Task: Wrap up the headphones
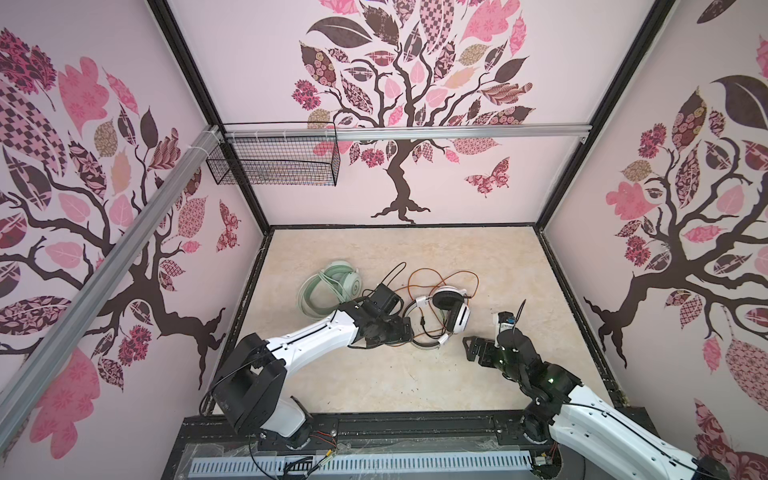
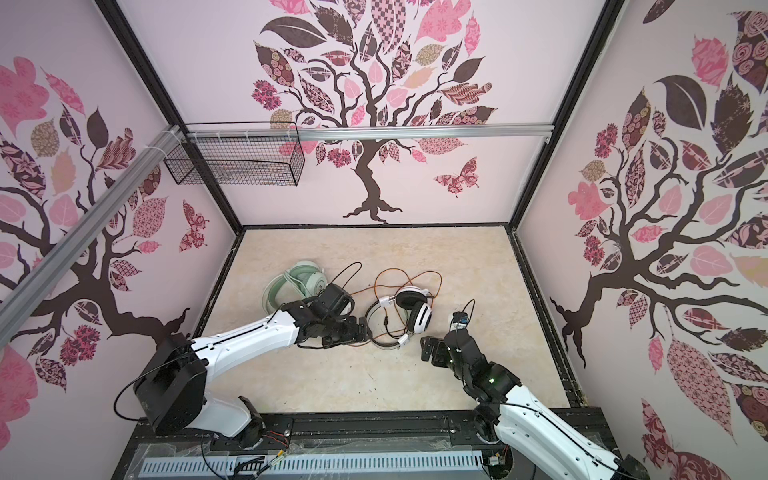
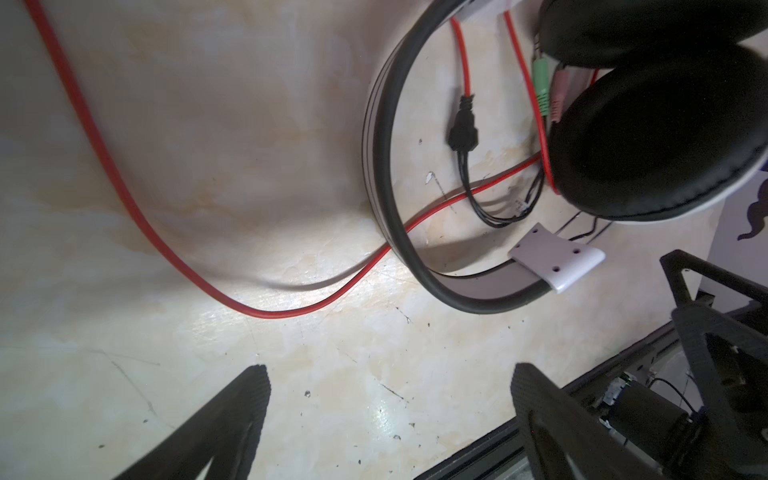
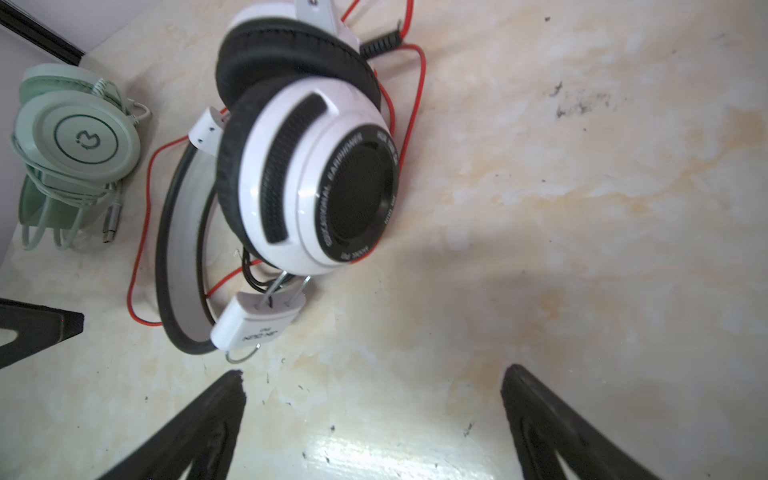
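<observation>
Left hand (image 3: 388, 374) spread wide over cream tabletop (image 3: 208, 166), tree-printed pink walls (image 1: 249, 62)

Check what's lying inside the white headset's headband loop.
On the table inside the headband: runs of red cable, a black splitter, a green plug and a pink plug. The black ear pads cover whatever lies further in.

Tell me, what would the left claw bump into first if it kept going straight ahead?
Probably the orange-red cable looping across the table just ahead of the open left gripper, then the headband of the white and black headphones. Height is unclear, so it might pass over the cable.
</observation>
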You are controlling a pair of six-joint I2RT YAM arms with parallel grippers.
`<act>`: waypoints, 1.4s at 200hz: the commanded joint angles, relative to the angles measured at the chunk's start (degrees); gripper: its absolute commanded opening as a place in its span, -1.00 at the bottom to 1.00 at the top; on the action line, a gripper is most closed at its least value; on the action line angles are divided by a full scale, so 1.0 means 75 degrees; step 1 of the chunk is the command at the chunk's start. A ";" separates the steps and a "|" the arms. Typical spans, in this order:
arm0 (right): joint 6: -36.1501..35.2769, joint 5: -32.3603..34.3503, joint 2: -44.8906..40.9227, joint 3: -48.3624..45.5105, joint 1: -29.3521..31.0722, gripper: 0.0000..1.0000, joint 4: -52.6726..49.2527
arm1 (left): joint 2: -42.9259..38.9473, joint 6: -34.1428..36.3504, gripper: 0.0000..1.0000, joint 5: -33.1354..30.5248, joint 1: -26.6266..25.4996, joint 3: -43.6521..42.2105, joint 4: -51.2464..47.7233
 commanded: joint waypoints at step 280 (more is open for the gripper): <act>0.1190 0.1254 0.6510 0.4350 -0.0415 0.53 -0.1130 | -0.2754 0.2624 0.78 -0.1397 0.1727 0.1134 -0.0568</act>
